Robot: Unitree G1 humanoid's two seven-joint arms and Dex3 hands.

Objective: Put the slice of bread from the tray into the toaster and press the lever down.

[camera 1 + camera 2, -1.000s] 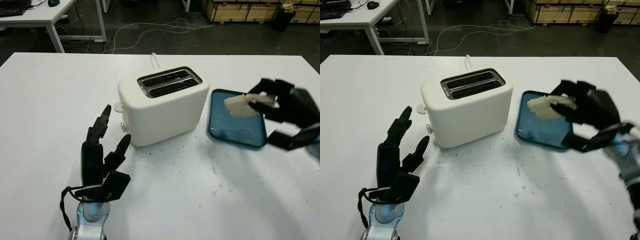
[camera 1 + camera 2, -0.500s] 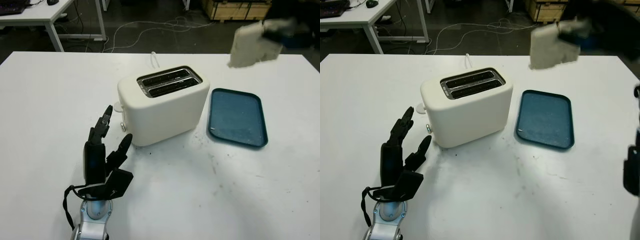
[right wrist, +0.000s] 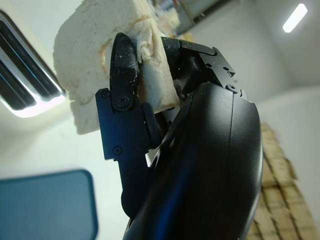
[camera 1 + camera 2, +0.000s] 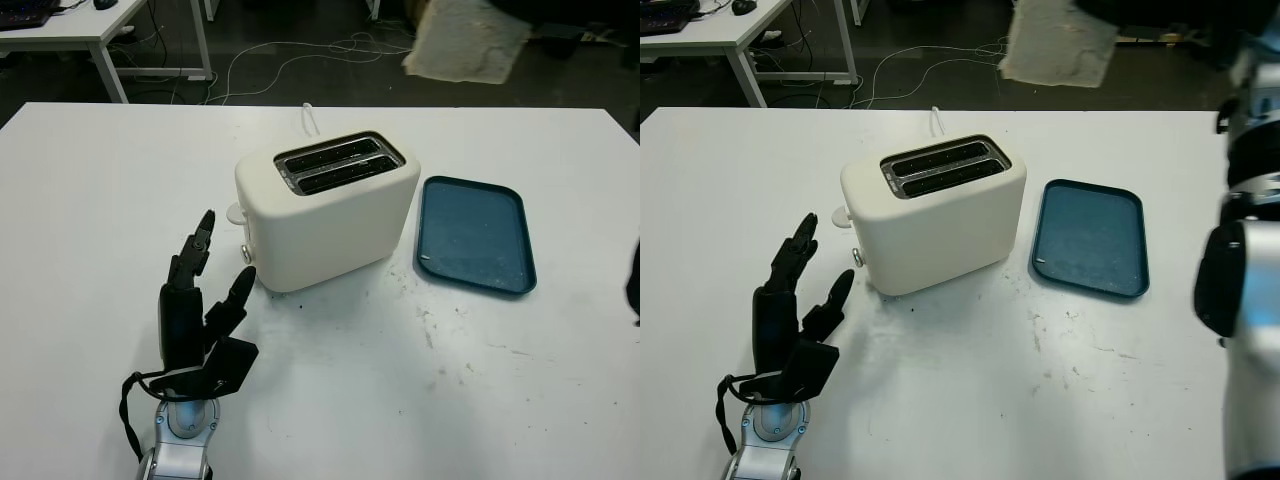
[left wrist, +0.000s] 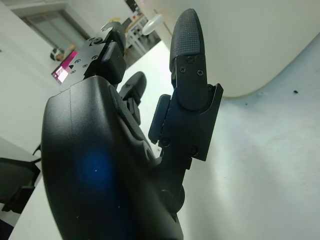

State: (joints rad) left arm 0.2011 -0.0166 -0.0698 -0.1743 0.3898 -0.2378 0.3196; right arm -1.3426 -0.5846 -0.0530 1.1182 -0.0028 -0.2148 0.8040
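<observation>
High above the far side of the table, the slice of bread hung in the grip of the right hand, whose black fingers pinched it from both faces in the right wrist view. It was well clear of the blue tray, which lay bare just beside the white toaster. By my judgement the carry from tray to toaster was the step in hand: the bread was lifted but not yet brought over the two slots, which stood open and unfilled. The next move would call for swinging the slice toward the robot and leftward, turning it edge-down to line up with one slot, then lowering it in before anything was done about the lever.

Near the toaster's left end, the left hand stood open over the table, holding nothing. The right hand was cut off at the top edge of both eye views, so how squarely it held the bread was hard to judge there. A small knob showed on the toaster's left end; the lever itself could not be made out with certainty.
</observation>
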